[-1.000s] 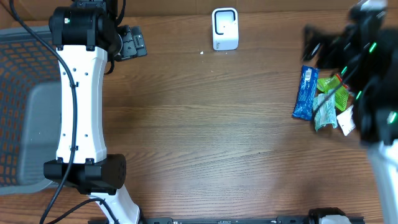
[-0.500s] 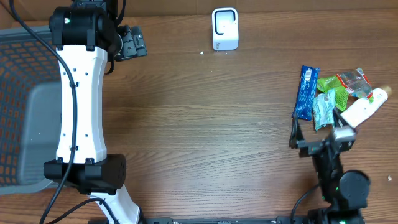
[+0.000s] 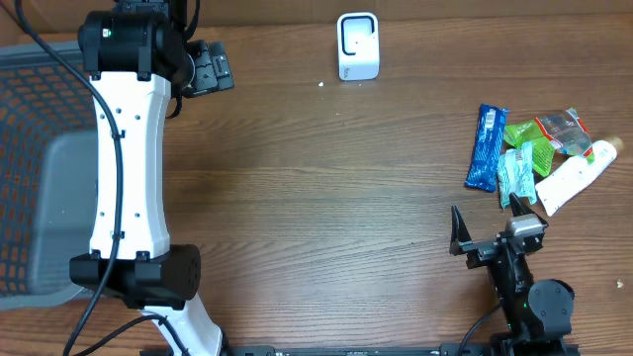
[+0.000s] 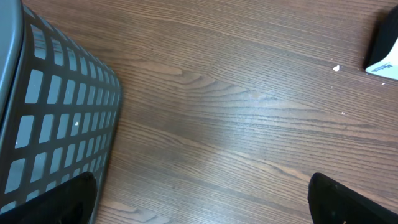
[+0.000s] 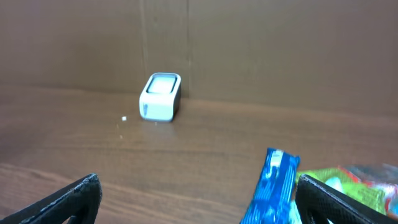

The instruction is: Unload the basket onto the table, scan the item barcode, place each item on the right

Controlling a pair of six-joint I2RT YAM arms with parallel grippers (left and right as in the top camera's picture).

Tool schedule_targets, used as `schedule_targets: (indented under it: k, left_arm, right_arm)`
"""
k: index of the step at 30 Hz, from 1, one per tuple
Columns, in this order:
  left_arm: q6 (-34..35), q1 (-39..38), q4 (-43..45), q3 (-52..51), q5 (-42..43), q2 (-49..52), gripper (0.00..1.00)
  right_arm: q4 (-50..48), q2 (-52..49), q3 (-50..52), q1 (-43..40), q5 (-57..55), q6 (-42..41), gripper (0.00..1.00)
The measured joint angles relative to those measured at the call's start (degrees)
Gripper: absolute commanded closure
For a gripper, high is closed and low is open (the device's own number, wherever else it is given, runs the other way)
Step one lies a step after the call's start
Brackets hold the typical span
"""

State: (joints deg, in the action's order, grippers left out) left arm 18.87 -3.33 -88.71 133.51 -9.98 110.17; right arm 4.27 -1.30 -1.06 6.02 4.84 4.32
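Note:
A pile of items lies at the table's right: a blue packet (image 3: 486, 146), green packets (image 3: 524, 138) and a white tube (image 3: 569, 176). The white barcode scanner (image 3: 357, 44) stands at the far edge, middle. My right gripper (image 3: 487, 225) is open near the front edge, just in front of the pile and holding nothing. In its wrist view the right gripper (image 5: 199, 202) faces the blue packet (image 5: 273, 180), with the scanner (image 5: 160, 96) farther back. My left gripper (image 3: 210, 67) is open and empty at the far left, over bare wood (image 4: 205, 205).
A grey mesh basket (image 3: 30, 148) stands at the left edge, also close beside the left fingers in the left wrist view (image 4: 56, 124). The white left arm (image 3: 124, 178) stretches along the left side. A small white speck (image 3: 321, 84) lies near the scanner.
The right arm swung from over the item pile down to the front right of the table and settled much lower. The left arm has not moved.

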Motion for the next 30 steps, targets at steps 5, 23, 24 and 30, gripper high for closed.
schedule_targets:
  k: [5,23,24,30]
  left_arm:
    - [0.0,0.0,0.0,0.0,0.0,0.0,0.0]
    - [0.0,0.0,0.0,0.0,0.0,0.0,0.0]
    - [0.0,0.0,0.0,0.0,0.0,0.0,0.0]
    - [0.0,0.0,0.0,0.0,0.0,0.0,0.0]
  right_arm:
    - [0.0,0.5,0.0,0.0,0.8,0.0,0.0]
    - [0.1,0.5,0.0,0.0,0.9,0.0,0.0]
    - [0.1,0.5,0.0,0.0,0.9,0.0,0.0]
    - [0.1,0.5,0.0,0.0,0.9,0.0,0.0]
